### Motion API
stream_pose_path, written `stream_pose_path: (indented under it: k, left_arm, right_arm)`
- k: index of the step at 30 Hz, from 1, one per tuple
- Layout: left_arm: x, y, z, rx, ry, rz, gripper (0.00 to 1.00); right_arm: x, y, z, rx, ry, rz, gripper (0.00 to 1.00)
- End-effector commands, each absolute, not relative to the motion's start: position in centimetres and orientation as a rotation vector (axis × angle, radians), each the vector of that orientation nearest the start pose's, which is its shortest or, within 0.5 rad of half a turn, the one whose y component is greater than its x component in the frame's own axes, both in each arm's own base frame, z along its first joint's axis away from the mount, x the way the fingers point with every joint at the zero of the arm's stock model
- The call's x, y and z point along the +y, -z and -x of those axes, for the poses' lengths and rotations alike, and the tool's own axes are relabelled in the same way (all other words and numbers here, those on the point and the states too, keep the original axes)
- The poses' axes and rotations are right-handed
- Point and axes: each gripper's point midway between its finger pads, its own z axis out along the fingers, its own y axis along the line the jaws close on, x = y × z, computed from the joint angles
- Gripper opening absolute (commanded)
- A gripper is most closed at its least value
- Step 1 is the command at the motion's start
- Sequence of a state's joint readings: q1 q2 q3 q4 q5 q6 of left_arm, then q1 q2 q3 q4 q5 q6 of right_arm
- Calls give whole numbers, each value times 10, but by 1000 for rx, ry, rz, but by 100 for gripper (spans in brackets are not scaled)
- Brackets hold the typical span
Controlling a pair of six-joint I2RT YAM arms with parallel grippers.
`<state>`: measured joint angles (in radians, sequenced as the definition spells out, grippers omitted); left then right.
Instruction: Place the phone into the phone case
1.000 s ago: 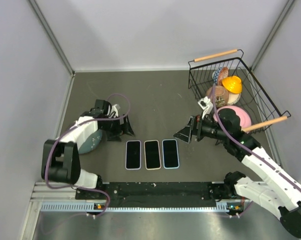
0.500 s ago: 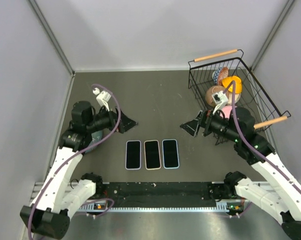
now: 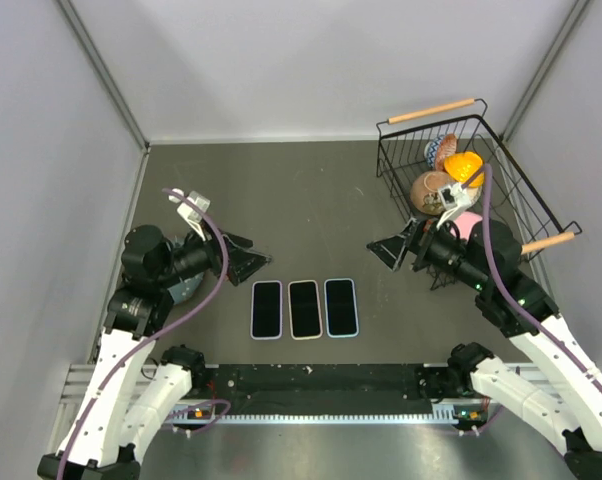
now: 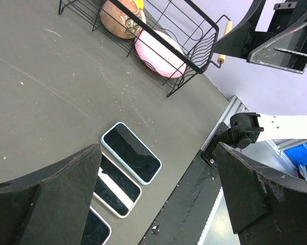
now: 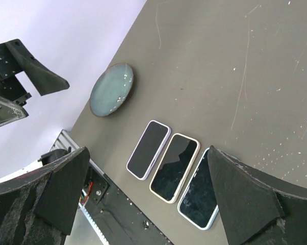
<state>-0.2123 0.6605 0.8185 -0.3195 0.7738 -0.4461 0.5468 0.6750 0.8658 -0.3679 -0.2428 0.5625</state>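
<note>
Three phones lie side by side, screens up, near the table's front edge: one in a lilac case [image 3: 266, 309], one in a cream case [image 3: 304, 309], one in a light blue case [image 3: 341, 307]. I see no empty case. My left gripper [image 3: 245, 260] hangs open and empty above the table, left of and behind the phones. My right gripper [image 3: 389, 248] hangs open and empty to their right and behind them. The left wrist view shows the blue [image 4: 131, 152], cream [image 4: 116, 186] and lilac [image 4: 95, 229] phones between its fingers [image 4: 51, 204]. The right wrist view shows the lilac [image 5: 149, 149], cream [image 5: 174, 167] and blue [image 5: 199, 194] phones.
A black wire basket [image 3: 433, 110] with wooden handles stands at the back right, holding a brown bowl [image 3: 428, 190], an orange object [image 3: 464, 166] and a pink plate [image 4: 158, 51]. A teal plate [image 5: 111, 89] lies left of the phones, partly under my left arm.
Both arms have lifted higher over the table. The left gripper rose and turned; the right gripper rose and drew back to the right. The phones have not moved.
</note>
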Motion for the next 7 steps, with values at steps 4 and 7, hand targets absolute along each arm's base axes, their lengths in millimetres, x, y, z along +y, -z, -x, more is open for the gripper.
stream_pose_path:
  k: [4,7]
  left_arm:
    - [-179,-318,-194,1713,1108,-414,99]
    - [-176,-318,-195,1706,1084,-408,99]
  right_arm:
    - [194,-324,-203,1799,-1012,150,99]
    - [194,-325,-202,1793,-1017,155,99]
